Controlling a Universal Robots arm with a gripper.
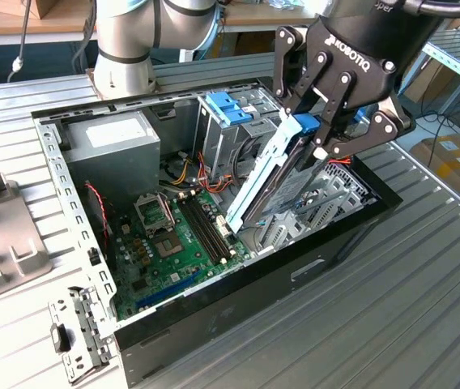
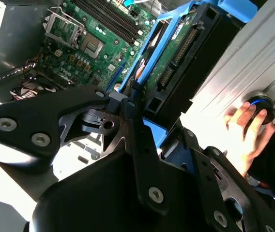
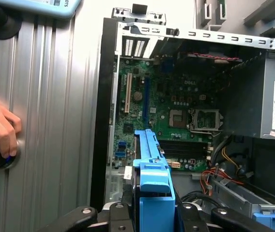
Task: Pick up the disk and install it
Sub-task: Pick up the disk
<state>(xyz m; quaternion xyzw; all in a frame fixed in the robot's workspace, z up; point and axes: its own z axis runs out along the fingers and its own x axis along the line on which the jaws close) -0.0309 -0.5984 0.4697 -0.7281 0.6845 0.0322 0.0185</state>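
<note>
The disk (image 1: 272, 174), a grey drive in light-blue rails, hangs steeply tilted over the open computer case (image 1: 214, 316). Its low end dips inside the case beside the green motherboard (image 1: 173, 235). My gripper (image 1: 315, 138) is shut on the disk's upper end, one black finger on each side. In the second wrist view the disk (image 2: 186, 53) points away from the gripper (image 2: 152, 123), its connector side showing. In the first wrist view the blue rail (image 3: 152, 183) sits between the fingers (image 3: 123, 208).
A metal drive cage with a bright-blue bracket (image 1: 228, 109) stands at the case's back, next to the grey power supply (image 1: 112, 142). A person's hand (image 2: 246, 128) rests on a round button on the ribbed table outside the case. A loose metal bracket (image 1: 76, 340) lies at the front left.
</note>
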